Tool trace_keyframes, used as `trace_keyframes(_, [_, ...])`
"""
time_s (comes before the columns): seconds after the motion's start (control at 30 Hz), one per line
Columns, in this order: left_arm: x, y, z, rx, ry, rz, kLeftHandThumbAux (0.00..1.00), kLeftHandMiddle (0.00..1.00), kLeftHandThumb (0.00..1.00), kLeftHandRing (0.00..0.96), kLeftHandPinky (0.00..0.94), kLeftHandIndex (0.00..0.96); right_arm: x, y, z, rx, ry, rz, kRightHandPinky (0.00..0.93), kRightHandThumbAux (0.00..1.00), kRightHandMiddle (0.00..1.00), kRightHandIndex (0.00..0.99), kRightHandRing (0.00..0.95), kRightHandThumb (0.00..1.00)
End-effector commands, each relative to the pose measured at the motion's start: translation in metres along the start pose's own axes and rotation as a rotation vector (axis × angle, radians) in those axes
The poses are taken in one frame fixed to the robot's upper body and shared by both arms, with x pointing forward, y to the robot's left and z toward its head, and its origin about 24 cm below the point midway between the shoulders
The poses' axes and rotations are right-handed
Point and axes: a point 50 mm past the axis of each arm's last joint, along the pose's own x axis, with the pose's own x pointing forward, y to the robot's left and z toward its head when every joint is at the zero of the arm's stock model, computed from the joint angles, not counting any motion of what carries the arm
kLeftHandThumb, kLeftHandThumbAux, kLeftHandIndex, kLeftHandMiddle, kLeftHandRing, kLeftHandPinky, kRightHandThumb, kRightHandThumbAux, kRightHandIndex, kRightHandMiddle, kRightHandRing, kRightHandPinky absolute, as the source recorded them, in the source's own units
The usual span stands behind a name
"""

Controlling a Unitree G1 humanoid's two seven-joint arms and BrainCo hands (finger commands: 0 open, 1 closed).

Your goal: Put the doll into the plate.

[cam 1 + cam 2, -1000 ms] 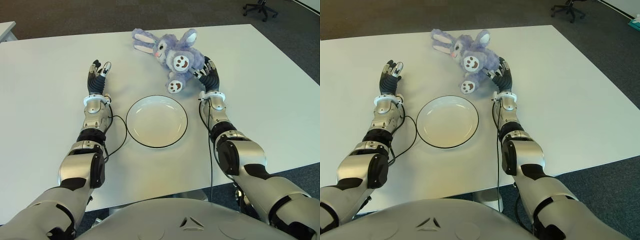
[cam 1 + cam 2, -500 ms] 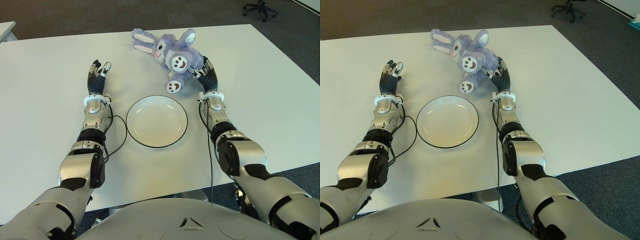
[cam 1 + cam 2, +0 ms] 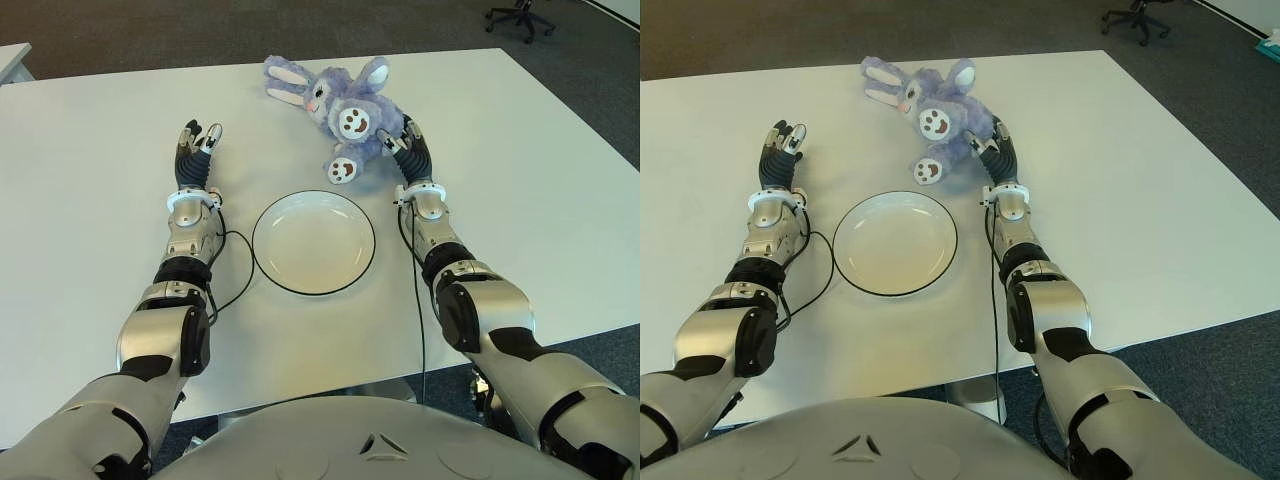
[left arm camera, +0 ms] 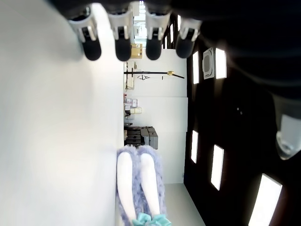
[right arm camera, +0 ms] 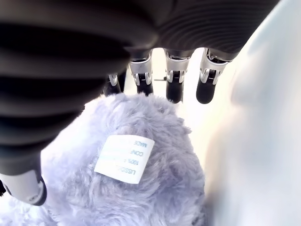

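The right hand is pressed against the doll, a purple plush rabbit lying on its back beyond the plate. In the right wrist view the fingers are extended past the fur, with the thumb on the other side of the plush body; they are spread around it rather than clamped, and whether they grip it firmly cannot be told. A white sewn label shows on the fur there; its print is too small to read. The hand hides part of the rabbit's body in the eye views.

The doll lies apart from the plate's far rim, its ears pointing toward the robot's left. The white plate, dark-edged, holds nothing. The left hand shows to the left of the plate, its fingers straight and relaxed, holding nothing.

The white table carries all of this; beyond it is dark carpet, with an office chair cut off at the upper edge.
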Motion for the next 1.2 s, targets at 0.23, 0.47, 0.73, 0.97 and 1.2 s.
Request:
trace_keyframes(0.23, [-0.0272, 0.0085, -0.0567, 0.028, 0.241, 0.034, 0.471, 0.061, 0.000, 0.041, 0.000, 0.000, -0.0331, 0.0027, -0.0587, -0.026, 0.256, 0.028, 0.000, 0.486, 0.000, 0.000, 0.000, 0.236])
trace_keyframes(0.47, [-0.0271, 0.0085, -0.0564, 0.025, 0.238, 0.034, 0.480, 0.066, 0.000, 0.050, 0.010, 0.000, -0.0330, 0.0031, -0.0588, -0.042, 0.258, 0.043, 0.000, 0.456, 0.000, 0.000, 0.000, 0.225])
trace_keyframes(0.73, [-0.0269, 0.0082, -0.0559, 0.023, 0.235, 0.036, 0.480, 0.069, 0.000, 0.052, 0.006, 0.000, -0.0329, 0.0032, -0.0588, -0.067, 0.257, 0.056, 0.000, 0.438, 0.000, 0.000, 0.000, 0.210])
trace_keyframes(0.97, [-0.0267, 0.0080, -0.0555, 0.023, 0.232, 0.034, 0.478, 0.068, 0.000, 0.049, 0.004, 0.000, -0.0327, 0.0032, -0.0588, -0.080, 0.259, 0.061, 0.000, 0.426, 0.000, 0.000, 0.000, 0.210])
trace_keyframes(1.2, [-0.0263, 0.0080, -0.0550, 0.027, 0.232, 0.034, 0.476, 0.061, 0.000, 0.043, 0.003, 0.000, -0.0324, 0.0035, -0.0583, -0.078, 0.258, 0.057, 0.000, 0.418, 0.000, 0.000, 0.000, 0.229])
